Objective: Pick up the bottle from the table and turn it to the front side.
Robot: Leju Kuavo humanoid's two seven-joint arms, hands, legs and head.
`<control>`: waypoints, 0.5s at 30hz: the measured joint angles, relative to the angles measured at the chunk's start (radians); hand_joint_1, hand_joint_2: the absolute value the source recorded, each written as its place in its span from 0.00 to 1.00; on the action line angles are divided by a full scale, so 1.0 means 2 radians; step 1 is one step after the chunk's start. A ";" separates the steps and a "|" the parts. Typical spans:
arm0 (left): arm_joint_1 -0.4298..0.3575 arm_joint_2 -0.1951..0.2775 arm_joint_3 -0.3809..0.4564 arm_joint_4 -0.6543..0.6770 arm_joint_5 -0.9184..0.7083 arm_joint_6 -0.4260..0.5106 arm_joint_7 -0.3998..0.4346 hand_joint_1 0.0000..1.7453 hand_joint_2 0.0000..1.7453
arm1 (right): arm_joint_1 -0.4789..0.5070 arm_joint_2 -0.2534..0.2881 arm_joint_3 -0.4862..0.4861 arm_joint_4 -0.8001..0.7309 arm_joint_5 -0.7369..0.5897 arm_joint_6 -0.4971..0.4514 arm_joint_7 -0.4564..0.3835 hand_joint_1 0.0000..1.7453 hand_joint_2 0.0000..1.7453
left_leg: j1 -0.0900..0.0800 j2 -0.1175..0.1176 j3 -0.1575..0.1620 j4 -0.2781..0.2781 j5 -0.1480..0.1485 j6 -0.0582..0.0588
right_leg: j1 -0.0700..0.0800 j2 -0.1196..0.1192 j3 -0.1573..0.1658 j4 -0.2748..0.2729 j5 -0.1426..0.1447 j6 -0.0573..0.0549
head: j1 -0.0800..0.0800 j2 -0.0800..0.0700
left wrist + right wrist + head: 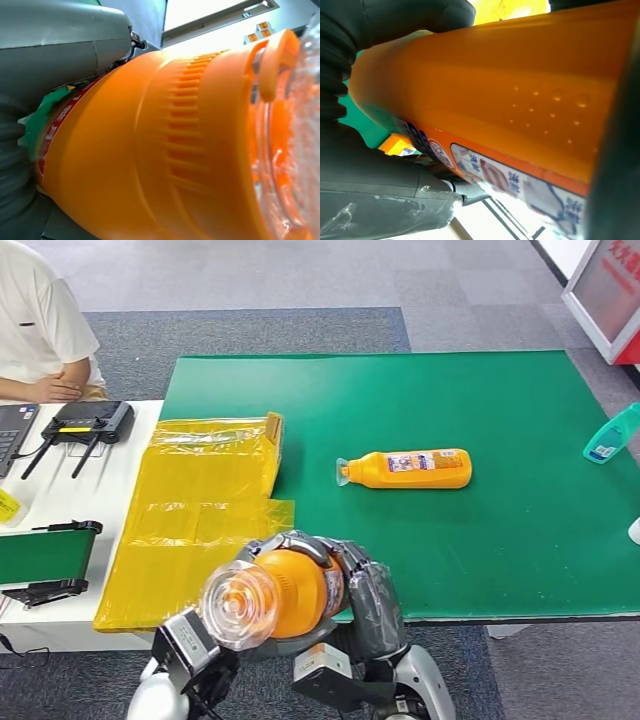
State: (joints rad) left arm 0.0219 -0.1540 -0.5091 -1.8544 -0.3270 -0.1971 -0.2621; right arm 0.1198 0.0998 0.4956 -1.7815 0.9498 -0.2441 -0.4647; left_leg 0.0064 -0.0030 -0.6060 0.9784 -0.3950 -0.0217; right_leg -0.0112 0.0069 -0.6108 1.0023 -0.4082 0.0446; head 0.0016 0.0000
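I hold an orange bottle (290, 590) with a clear cap (238, 605) in the air at the near edge of the green table (468, 540), cap end pointing toward my head. My right hand (370, 605) wraps around its body, fingers (302, 543) over the top. My left hand (189, 650) sits under the cap end, mostly hidden by the bottle. In the left wrist view the bottle (158, 145) lies against the grey thumb (60, 45). In the right wrist view its labelled side (501, 125) rests between dark fingers (388, 22).
A second orange bottle (411, 468) lies on its side mid-table. A teal spray bottle (611, 435) lies at the right edge. Yellow plastic bags (196, 505) cover the table's left end. On the white desk are a controller (87, 423) and a laptop (15, 430), with a seated person (38, 330) behind.
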 joint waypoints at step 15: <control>0.035 -0.003 0.025 -0.016 -0.065 0.063 -0.010 1.00 1.00 | 0.018 0.001 -0.014 0.000 -0.097 0.061 0.042 0.00 1.00 | 0.000 0.000 0.000 0.000 0.000 0.000 | 0.000 0.000 0.000 0.000 0.000 0.000 | 0.000 0.000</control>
State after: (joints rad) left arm 0.0909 -0.1591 -0.4587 -1.8865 -0.4578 -0.0706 -0.2816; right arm 0.1564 0.1009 0.4685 -1.7815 0.7559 -0.1218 -0.3798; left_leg 0.0064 -0.0030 -0.6063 0.9783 -0.3951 -0.0217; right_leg -0.0111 0.0068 -0.6107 1.0023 -0.4086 0.0445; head 0.0017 0.0000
